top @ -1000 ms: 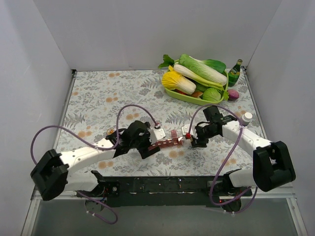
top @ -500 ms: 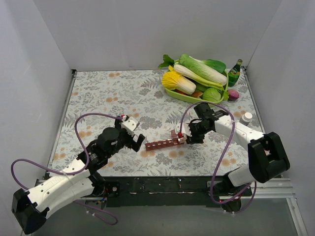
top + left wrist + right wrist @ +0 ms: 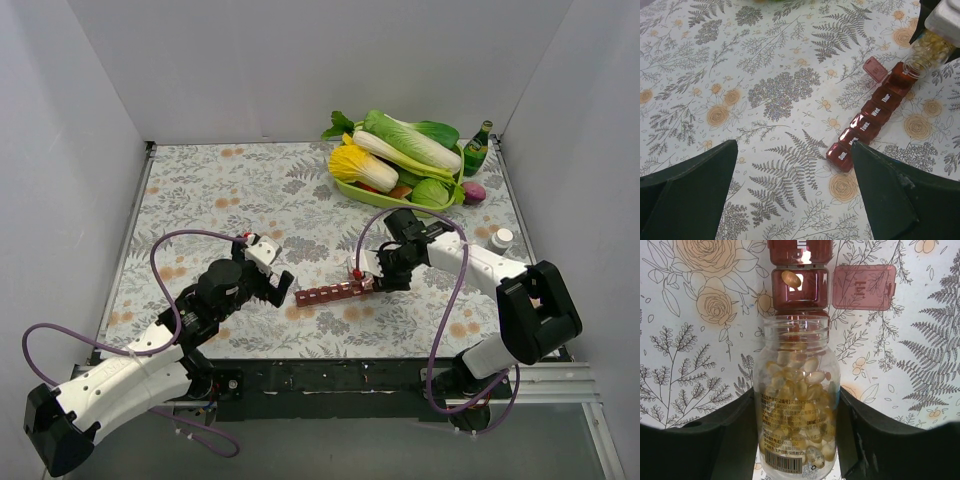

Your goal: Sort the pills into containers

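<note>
Change: since a second ago, the left gripper [image 3: 278,287] has drawn back off the long dark red plastic pill-organizer strip [image 3: 335,292]. The right gripper [image 3: 388,272] has edged left along the strip's right end.
Top view: the pill-organizer strip lies on the floral-patterned table [image 3: 200,190] between the two grippers, and the left gripper is near its left end but apart from it. The green tray [image 3: 372,196] of vegetables sits well apart, at the far right.
Left wrist view: the left gripper [image 3: 792,150] is spread wide and holds nothing. The strip [image 3: 867,117] runs diagonally, with one square lid [image 3: 875,68] flipped open.
Right wrist view: the right gripper [image 3: 796,400] is clamped on a clear plastic bottle [image 3: 797,365] of yellow capsules. The bottle's mouth is at an open compartment, where one amber capsule [image 3: 791,278] shows.
</note>
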Controlling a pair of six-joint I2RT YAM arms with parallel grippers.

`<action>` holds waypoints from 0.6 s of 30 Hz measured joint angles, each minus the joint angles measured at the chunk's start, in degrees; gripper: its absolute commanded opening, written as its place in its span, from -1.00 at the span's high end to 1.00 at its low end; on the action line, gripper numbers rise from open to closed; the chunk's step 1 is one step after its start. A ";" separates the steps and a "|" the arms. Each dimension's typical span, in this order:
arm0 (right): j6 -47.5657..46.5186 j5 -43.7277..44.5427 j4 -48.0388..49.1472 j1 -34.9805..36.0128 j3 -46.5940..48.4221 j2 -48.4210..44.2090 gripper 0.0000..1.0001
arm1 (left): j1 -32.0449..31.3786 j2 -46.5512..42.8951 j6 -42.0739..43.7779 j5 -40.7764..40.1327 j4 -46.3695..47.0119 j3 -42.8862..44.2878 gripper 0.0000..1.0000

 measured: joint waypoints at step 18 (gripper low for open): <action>2.47 5.05 -0.92 2.86 2.05 1.97 0.97 | 0.00 -1.75 0.00 -4.28 -0.17 0.00 -0.96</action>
